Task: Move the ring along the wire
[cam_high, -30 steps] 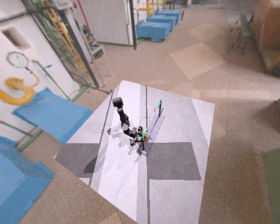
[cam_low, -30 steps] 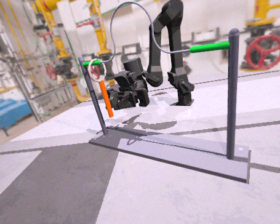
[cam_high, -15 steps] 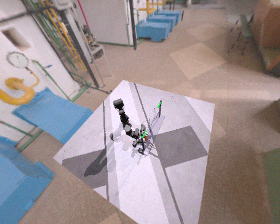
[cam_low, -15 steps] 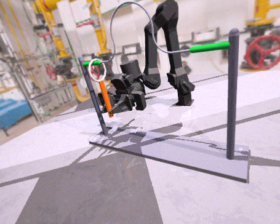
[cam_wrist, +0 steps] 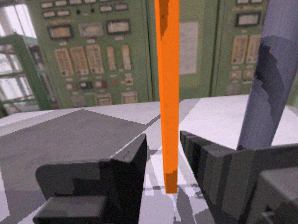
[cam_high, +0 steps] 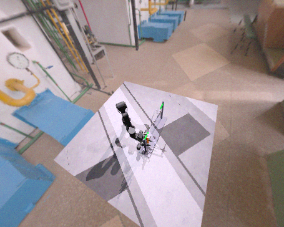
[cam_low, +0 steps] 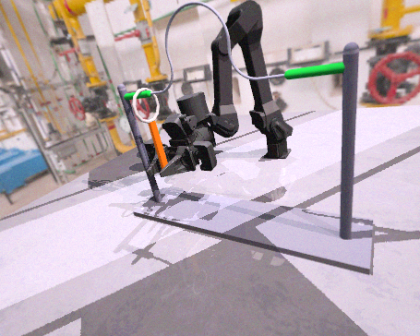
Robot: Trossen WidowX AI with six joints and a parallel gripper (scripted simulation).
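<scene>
The white ring (cam_low: 158, 108) hangs on the left green part (cam_low: 128, 96) of the wire, around its inner end, beside the left post (cam_low: 138, 138) (cam_wrist: 272, 75). Its orange handle (cam_low: 157, 144) (cam_wrist: 168, 90) (cam_high: 147, 140) points down. My gripper (cam_low: 157, 171) (cam_wrist: 162, 136) is partly open around the handle's lower end. In the wrist view the handle stands between the fingers, with gaps on both sides and its tip visible. The other green part (cam_low: 315, 71) (cam_high: 161, 106) adjoins the far post (cam_low: 348, 138) (cam_high: 162, 113). Contact with the handle is not visible.
The thin grey wire (cam_low: 169, 60) rises in a tall arch right of the ring, then dips towards the far green part. A flat base plate (cam_low: 254, 233) carries both posts. The left post stands close beside my fingers, on the right in the wrist view.
</scene>
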